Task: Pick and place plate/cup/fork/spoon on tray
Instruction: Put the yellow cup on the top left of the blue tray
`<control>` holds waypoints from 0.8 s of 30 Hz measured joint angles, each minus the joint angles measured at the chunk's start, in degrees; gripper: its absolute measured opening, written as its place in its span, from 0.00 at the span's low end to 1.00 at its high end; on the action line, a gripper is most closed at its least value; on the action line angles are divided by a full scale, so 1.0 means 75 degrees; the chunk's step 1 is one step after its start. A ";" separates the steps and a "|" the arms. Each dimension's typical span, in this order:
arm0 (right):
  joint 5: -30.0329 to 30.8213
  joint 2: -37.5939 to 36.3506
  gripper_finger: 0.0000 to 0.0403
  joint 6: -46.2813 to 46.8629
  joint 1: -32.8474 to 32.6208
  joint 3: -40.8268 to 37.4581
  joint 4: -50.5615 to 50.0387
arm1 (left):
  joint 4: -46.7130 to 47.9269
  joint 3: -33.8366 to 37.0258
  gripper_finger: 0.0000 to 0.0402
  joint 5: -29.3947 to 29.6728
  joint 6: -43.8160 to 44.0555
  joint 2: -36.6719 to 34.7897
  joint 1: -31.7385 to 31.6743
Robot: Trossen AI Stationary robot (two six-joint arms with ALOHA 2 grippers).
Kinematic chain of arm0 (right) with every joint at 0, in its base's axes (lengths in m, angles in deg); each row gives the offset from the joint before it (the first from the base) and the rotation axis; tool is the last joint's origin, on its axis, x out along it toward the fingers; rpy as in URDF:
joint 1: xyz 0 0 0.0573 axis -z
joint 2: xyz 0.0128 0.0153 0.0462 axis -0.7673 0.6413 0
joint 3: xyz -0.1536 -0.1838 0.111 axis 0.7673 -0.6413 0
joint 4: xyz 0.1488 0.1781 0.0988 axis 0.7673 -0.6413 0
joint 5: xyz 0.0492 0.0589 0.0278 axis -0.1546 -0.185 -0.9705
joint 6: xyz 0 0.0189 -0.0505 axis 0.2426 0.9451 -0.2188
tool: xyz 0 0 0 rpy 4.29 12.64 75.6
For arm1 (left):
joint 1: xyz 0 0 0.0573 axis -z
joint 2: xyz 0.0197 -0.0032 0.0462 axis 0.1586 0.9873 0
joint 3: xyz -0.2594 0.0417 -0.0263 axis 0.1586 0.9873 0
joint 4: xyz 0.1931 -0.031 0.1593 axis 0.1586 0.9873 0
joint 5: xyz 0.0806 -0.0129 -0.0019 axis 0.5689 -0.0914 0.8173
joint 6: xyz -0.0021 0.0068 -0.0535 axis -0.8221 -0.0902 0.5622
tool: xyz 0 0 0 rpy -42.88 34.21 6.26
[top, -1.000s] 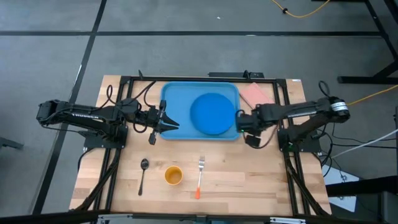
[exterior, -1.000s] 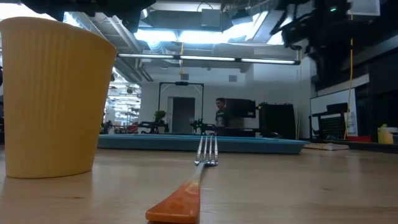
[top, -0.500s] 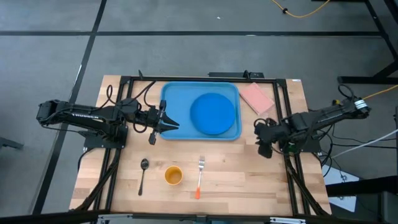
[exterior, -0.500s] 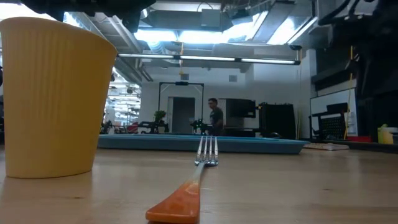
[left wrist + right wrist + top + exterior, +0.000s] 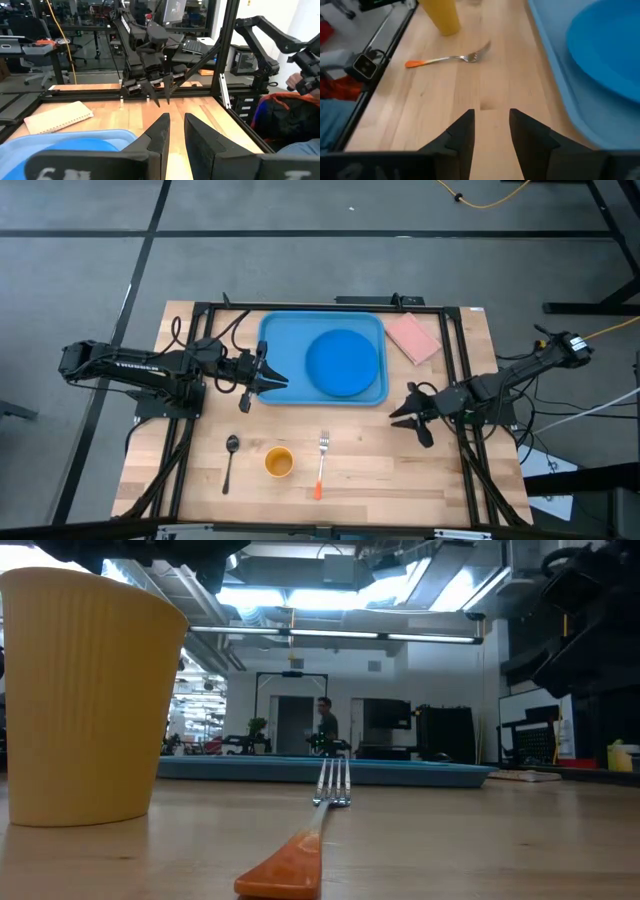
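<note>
1. The right claw point(image 5: 409, 420) is spread and empty, low over the worktop point(image 5: 400, 465) near its right edge, pointing at the fork point(image 5: 321, 463).
2. The left claw point(image 5: 277, 378), slightly parted, waits at the tray point(image 5: 275, 340).
3. The plate point(image 5: 341, 363) lies on the tray; the fork, cup point(image 5: 279, 463) and spoon point(image 5: 229, 461) lie along the front edge.
4. Best to straddle the orange handle squarely, then pinch.

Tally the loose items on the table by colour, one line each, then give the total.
Blue: 2, the tray and the plate lying on it
Yellow-orange: 1, the cup
Orange-handled: 1, the fork
Dark: 1, the spoon
Pink: 1, the pad
Total: 6
</note>
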 joint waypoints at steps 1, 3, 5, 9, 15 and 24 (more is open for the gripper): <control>0.0004 -0.0010 0.32 -0.0204 0.0000 -0.0091 0.0163 | 0.0030 0.0000 0.13 0.0000 0.0000 0.0000 0.0000; 0.0099 -0.0045 0.32 -0.0661 0.0000 -0.0248 0.0556 | 0.0131 0.0000 0.13 -0.0003 -0.0008 0.0000 0.0000; 0.0311 -0.0093 0.32 -0.1093 0.0000 -0.0396 0.0936 | 0.0290 0.0000 0.13 -0.0004 -0.0110 0.0000 0.0000; 0.0840 -0.0238 0.32 -0.1678 0.0000 -0.0544 0.1061 | 0.0294 0.0000 0.13 -0.0050 -0.0271 -0.0027 0.0000; 0.1122 -0.0549 0.32 -0.1643 0.0006 -0.0560 0.0306 | 0.0371 0.0000 0.13 -0.0052 -0.0277 -0.0038 0.0000; 0.1700 -0.0788 0.32 -0.1873 0.0006 -0.0560 -0.0262 | 0.0595 0.0000 0.13 0.0650 -0.0204 -0.0038 0.0000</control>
